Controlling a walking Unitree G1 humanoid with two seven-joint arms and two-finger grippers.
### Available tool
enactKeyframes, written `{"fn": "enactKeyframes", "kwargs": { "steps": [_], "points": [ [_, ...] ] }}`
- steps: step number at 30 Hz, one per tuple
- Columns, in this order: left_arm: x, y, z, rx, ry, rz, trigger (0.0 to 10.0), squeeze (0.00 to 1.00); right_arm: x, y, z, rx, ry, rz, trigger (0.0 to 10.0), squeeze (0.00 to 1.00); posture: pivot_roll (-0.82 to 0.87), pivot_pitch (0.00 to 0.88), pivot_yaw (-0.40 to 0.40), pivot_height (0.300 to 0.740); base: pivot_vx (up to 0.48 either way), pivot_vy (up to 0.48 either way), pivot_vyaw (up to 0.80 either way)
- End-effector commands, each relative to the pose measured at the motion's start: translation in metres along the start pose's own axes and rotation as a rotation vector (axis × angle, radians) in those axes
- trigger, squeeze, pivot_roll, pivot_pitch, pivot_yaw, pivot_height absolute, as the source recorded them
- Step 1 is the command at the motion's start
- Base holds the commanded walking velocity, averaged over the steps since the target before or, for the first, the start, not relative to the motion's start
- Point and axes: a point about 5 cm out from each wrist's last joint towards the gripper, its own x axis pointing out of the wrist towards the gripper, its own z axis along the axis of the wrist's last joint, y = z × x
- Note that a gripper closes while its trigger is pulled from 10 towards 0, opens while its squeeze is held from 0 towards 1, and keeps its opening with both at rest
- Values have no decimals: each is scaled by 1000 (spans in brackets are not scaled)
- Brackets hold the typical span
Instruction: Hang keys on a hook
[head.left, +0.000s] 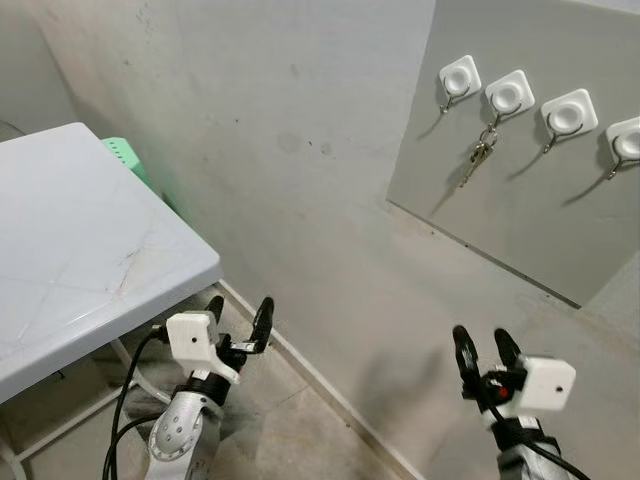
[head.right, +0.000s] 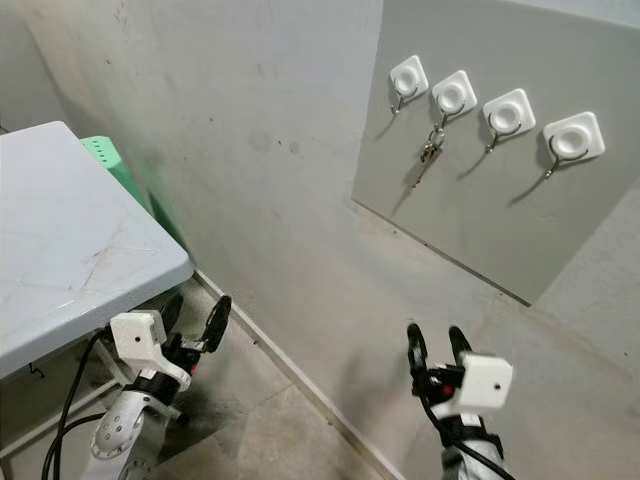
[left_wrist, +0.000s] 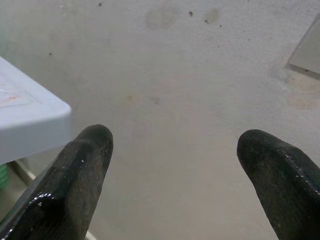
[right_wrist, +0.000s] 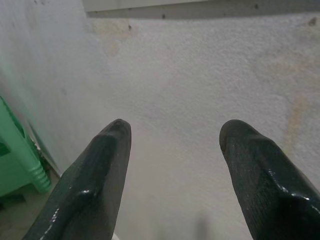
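Note:
A small bunch of keys hangs from the second white hook in a row of several white hooks on a grey board fixed to the wall. My left gripper is low at the left beside the table corner, open and empty. My right gripper is low at the right, well below the board, open with nothing between its fingers. Both wrist views face the bare grey wall.
A white table stands at the left with its corner close to my left gripper. A green plastic stool sits behind it against the wall. Tiled floor runs along the wall base.

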Motion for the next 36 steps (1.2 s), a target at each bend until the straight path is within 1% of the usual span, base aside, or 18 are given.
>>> {"fn": "enactKeyframes", "kwargs": {
  "steps": [1,6,8,11,16,18,25,29,32,36],
  "points": [
    [5,0,7,-2,-24,-22,10000,0,3,0,6,-17,-16,-3,10000,0,-40,14,-20,740,0,0,0],
    [10,1,16,11,-56,-42,10000,0,8,6,11,-52,-35,22,10000,0,-33,7,-18,740,0,0,85],
    [13,2,18,19,-60,-46,10000,0,10,8,11,-48,-35,25,10000,0,-25,3,-22,740,0,0,800],
    [20,4,22,26,-66,-47,10000,0,16,12,12,-72,-35,57,10000,0,-19,0,-26,740,0,0,800],
    [27,5,26,39,-69,-48,10000,0,22,12,16,-85,-41,72,10000,0,-18,3,-26,740,0,0,800],
    [28,6,26,40,-70,-45,10000,0,23,12,17,-97,-43,75,10000,0,-18,10,-26,740,0,0,800],
    [34,7,30,45,-78,-46,10000,0,31,14,21,-87,-61,93,10000,0,-20,19,-27,740,0,0,800],
    [37,8,32,19,-88,-31,10000,0,33,14,23,-85,-67,94,10000,0,-18,21,-32,740,0,0,800],
    [38,7,32,16,-96,-27,10000,0,34,15,23,-78,-67,99,10000,0,-16,22,-37,740,0,477,800],
    [38,5,31,36,-95,-33,10000,0,35,15,24,-81,-67,100,10000,0,-17,24,-39,740,0,0,800]
  ]
}}
